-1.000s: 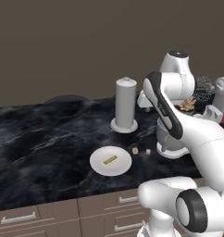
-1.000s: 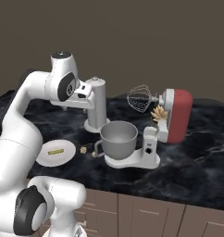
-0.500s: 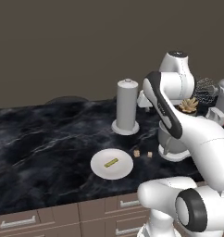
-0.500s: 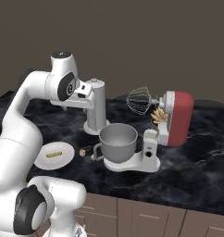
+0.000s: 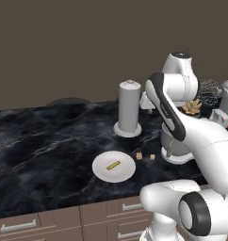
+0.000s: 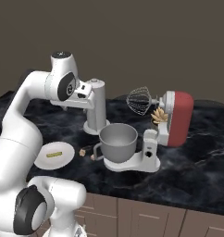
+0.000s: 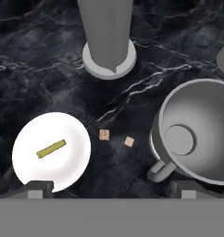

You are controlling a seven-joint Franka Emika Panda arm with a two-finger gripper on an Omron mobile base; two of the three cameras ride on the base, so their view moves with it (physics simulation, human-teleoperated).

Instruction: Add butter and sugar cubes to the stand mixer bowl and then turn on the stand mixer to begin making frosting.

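The butter (image 7: pixel 51 148) is being seen as a thin yellow stick lying on the white plate (image 7: pixel 67 171). The plate is being carried by the dark marbled desk (image 5: pixel 45 141). Just beside the plate, the two sugar cubes (image 7: pixel 116 138) are lying on the desk, a little apart from each other, between the plate and the stand mixer bowl (image 7: pixel 197 113). In the hand view the bowl is being looked into from above, so its grey inside, its flat round bottom and its side handle are being shown, with the handle pointing toward the cubes. In the right base view the bowl (image 6: pixel 117 141) is being seen from the side, sitting on the white base of the stand mixer (image 6: pixel 176 119). There the red head is being held tilted back and the wire whisk (image 6: pixel 140 101) is up in the air above the bowl. In the left base view most of the mixer is being hidden by the arm. A tall grey cylinder (image 5: pixel 128 108) is standing upright on the desk behind the plate and cubes. The jaws are being held wide, with nothing between them, high above the cubes; their two dark tips are being seen at the bottom corners of the hand view.
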